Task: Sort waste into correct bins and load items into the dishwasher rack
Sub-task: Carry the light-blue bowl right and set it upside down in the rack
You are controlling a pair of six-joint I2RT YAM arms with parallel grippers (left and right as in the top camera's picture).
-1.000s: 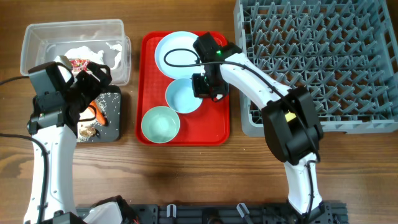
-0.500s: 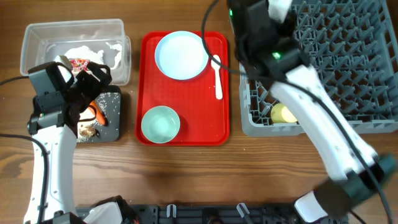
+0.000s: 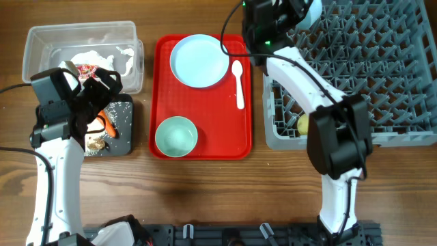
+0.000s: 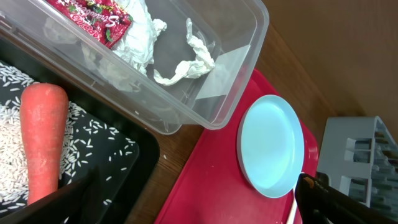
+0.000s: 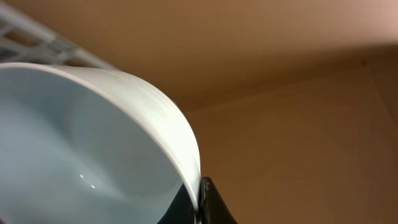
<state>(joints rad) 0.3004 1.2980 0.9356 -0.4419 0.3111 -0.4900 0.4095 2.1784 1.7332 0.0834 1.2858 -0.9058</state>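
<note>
My right gripper (image 5: 200, 202) is shut on the rim of the small pale blue bowl (image 5: 93, 143) and holds it high over the far-left part of the grey rack (image 3: 355, 68); in the overhead view the gripper (image 3: 290, 10) is close to the camera. The yellow cup (image 3: 305, 125) lies in the rack's front left corner. The plate (image 3: 199, 60), white spoon (image 3: 237, 75) and green bowl (image 3: 176, 135) sit on the red tray (image 3: 205, 102). My left gripper (image 4: 199, 208) is open and empty above the black tray (image 3: 123, 133) with the carrot (image 4: 40, 143) and rice.
The clear tub (image 4: 249, 56) holds the red wrapper (image 4: 93, 18) and crumpled white paper (image 4: 180, 59). A small brown scrap (image 3: 95, 143) lies in the black tray. The tub and black tray stand left of the red tray, the rack right of it.
My right gripper has lifted the small blue bowl off the red tray and carried it up and right over the rack, uncovering the spoon. The left arm has not moved.
</note>
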